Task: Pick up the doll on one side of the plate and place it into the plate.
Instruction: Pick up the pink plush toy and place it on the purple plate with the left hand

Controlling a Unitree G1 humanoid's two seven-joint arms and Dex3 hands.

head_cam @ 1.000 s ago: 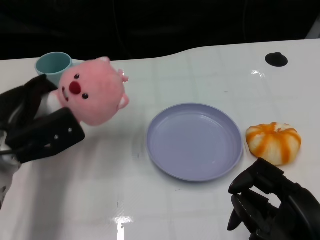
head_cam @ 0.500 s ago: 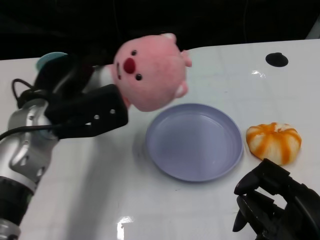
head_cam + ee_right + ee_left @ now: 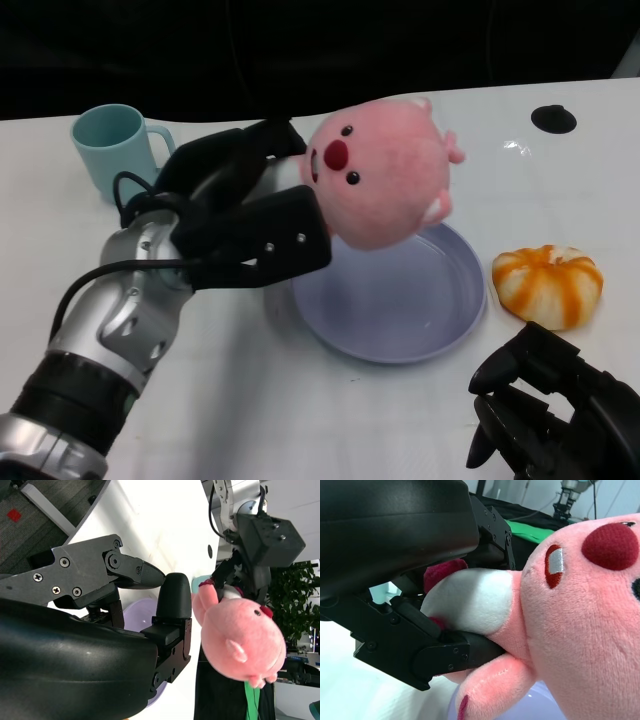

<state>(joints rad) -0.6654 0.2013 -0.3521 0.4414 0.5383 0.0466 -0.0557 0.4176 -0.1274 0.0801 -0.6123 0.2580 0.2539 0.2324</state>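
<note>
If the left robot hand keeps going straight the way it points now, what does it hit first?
Probably nothing soon: the left robot hand, gripping the doll, points over the plate; beyond lies bare table, though height is unclear.

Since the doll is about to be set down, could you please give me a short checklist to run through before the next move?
1. Left hand grips the pink doll: ok.
2. Doll above the purple plate: ok, over its far left part.
3. Plate free of other things: ok.
4. Orange pumpkin toy outside the plate: ok.
5. Right hand away from the plate: ok.
6. Height of doll above plate: cannot tell.
</note>
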